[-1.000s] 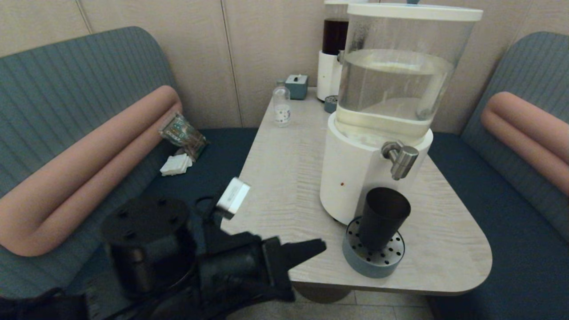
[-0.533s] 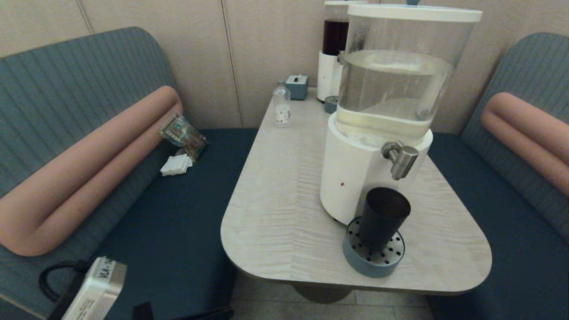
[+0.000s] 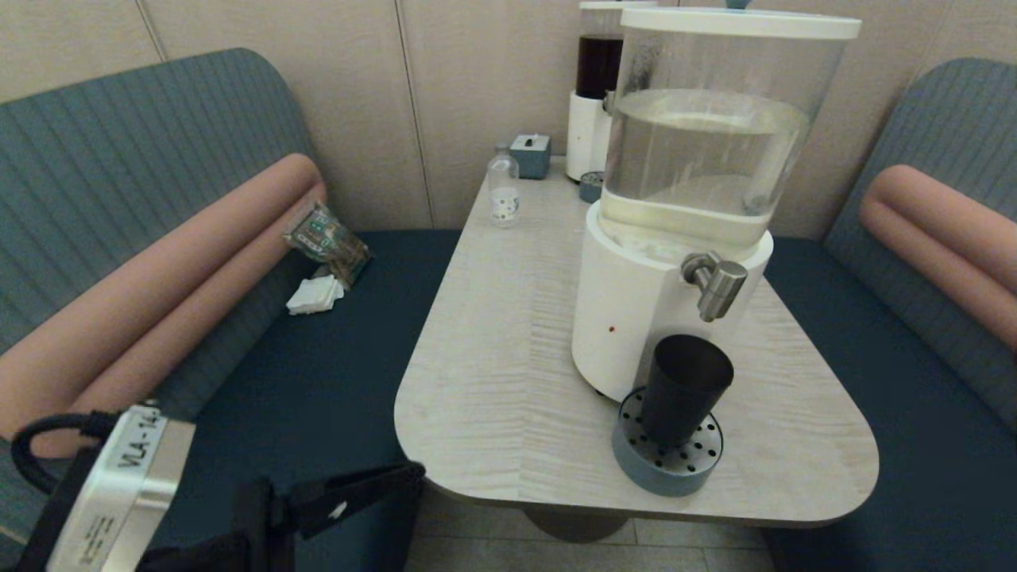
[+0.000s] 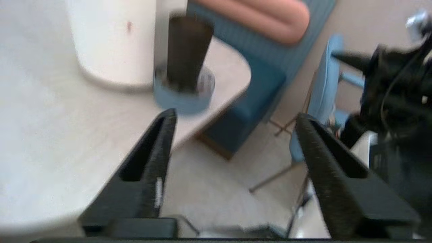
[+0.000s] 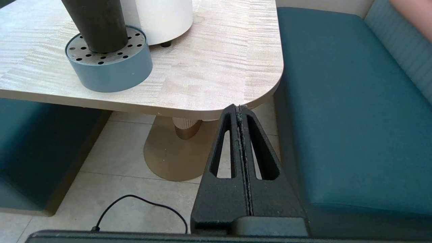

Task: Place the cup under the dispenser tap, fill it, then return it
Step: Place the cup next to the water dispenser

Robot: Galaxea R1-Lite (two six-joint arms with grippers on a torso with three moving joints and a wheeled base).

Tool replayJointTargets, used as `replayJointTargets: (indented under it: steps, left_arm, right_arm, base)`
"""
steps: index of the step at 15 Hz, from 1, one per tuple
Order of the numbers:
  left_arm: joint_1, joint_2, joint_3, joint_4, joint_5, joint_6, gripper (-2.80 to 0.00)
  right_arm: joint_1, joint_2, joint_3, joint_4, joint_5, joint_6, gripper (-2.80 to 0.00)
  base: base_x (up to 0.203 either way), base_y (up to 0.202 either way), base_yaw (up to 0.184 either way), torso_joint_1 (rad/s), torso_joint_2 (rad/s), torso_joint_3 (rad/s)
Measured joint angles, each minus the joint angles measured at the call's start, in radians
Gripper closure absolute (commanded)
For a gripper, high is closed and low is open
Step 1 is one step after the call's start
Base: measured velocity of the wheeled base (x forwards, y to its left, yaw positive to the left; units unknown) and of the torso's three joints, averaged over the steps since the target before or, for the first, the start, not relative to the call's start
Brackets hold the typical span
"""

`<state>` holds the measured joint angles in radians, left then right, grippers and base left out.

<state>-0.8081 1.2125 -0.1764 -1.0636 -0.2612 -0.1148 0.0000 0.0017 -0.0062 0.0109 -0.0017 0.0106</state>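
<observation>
The cup (image 3: 685,389) is seen standing on the perforated drip tray (image 3: 667,465) just below the dispenser tap (image 3: 717,284), seemingly placed to catch the flow, while the left gripper (image 4: 233,135) is held empty with jaws spread near the table (image 3: 508,381) edge, and the right gripper (image 5: 240,109) is parked closed.

The cup (image 3: 682,389) is a small, dark brown-black tapered tumbler with no handle, standing upright with its mouth open upward, directly below the dispenser tap (image 3: 717,284). The tap is a short brushed-steel cylinder angled downward, jutting from the white base of the large clear tank, a gap above the cup's rim
</observation>
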Motion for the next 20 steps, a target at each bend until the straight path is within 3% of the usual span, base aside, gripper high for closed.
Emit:
replayJointTargets:
  steps: [4,7,11,20]
  left_arm:
    - [0.003,0.197,-0.195,-0.033,-0.047,0.102,-2.8]
    - [0.004,0.428,-0.283,-0.199,-0.117,0.163,-2.8]
    - [0.005,0.666,-0.435,-0.335,-0.205,0.196,-2.8]
    - [0.055,0.907,-0.581,-0.353,-0.238,0.212,-2.8]
  right_arm:
    - [0.0,0.0,0.0,0.0,0.0,0.0,0.0]
    - [0.0,0.0,0.0,0.0,0.0,0.0,0.0]
    - [0.0,0.0,0.0,0.0,0.0,0.0,0.0]
    - [0.0,0.0,0.0,0.0,0.0,0.0,0.0]
  base:
    - [0.0,0.0,0.0,0.0,0.0,0.0]
    - [0.0,0.0,0.0,0.0,0.0,0.0]
    - [0.0,0.0,0.0,0.0,0.0,0.0]
    - [0.0,0.0,0.0,0.0,0.0,0.0]
